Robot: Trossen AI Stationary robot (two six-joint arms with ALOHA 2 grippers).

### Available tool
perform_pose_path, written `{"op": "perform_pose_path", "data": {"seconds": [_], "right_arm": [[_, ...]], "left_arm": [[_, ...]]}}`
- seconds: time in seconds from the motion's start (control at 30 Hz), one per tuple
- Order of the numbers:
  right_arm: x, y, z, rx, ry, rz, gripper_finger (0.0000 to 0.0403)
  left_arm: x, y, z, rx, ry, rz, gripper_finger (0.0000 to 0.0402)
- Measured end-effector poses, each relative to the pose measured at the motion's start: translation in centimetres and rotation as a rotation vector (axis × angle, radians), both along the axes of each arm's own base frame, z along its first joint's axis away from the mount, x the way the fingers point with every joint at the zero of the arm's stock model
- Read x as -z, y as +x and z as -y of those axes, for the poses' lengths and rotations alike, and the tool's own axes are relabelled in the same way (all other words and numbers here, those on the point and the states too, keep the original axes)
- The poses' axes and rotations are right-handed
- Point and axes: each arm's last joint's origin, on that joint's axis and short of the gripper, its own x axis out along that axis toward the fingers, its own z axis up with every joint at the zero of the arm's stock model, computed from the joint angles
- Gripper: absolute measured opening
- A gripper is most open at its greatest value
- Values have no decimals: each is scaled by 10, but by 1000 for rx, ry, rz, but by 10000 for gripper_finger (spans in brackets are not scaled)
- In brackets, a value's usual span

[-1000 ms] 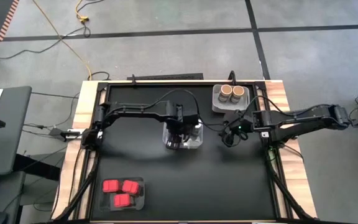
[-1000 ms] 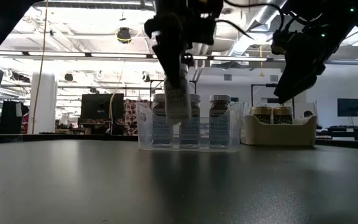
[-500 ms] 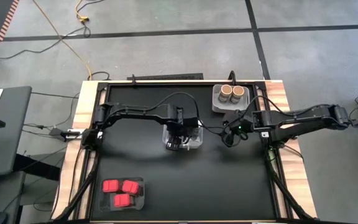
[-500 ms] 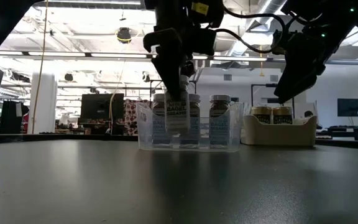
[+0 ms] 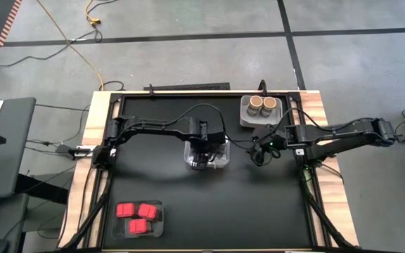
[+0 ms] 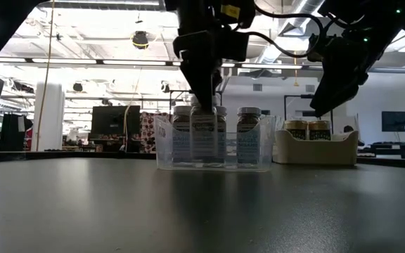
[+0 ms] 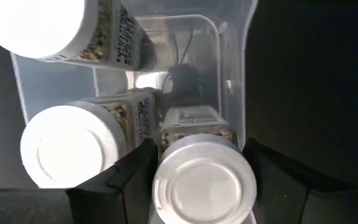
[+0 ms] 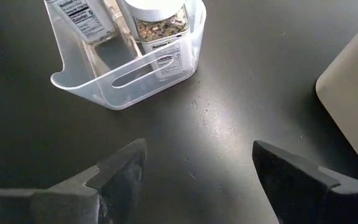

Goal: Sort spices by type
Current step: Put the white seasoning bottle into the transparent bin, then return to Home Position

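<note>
My left gripper is part open around a clear jar with a white round lid, which stands inside the clear tray beside other white-lidded jars. In the low view this jar stands between its neighbours, lid level with theirs. My right gripper hovers open above the bare mat right of the clear tray. Two tan-brown jars stand in a grey tray at the far edge. Three red boxes lie in a tray near the front left. My left gripper is loosely around the clear jar just below its white lid, one finger on each side. The fingers come from above, pointing down. The jar is upright inside the clear tray; whether its base rests on the tray floor I cannot tell.
The grey tray sits right of the clear tray at the far side. A pale tray wall lies close to my right gripper. Open black mat spreads across the middle and near right of the table.
My left gripper has moved down with the jar. A second ago the jar hung a little higher; now it stands upright inside the tray among the other jars. My right arm has kept still.
</note>
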Motion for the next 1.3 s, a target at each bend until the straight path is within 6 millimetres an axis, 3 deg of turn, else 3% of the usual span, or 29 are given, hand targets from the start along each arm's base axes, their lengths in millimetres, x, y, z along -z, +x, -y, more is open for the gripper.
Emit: {"op": "perform_pose_path", "data": {"seconds": [0.6, 1.07, 1.3], "right_arm": [[0, 0, 0, 15, 13, 4, 320], [0, 0, 0, 23, 19, 5, 320], [0, 0, 0, 23, 20, 5, 320]], "left_arm": [[-1, 1, 0, -17, 11, 8, 233], [-1, 0, 0, -12, 13, 4, 297], [-12, -5, -2, -19, 52, 13, 303]]}}
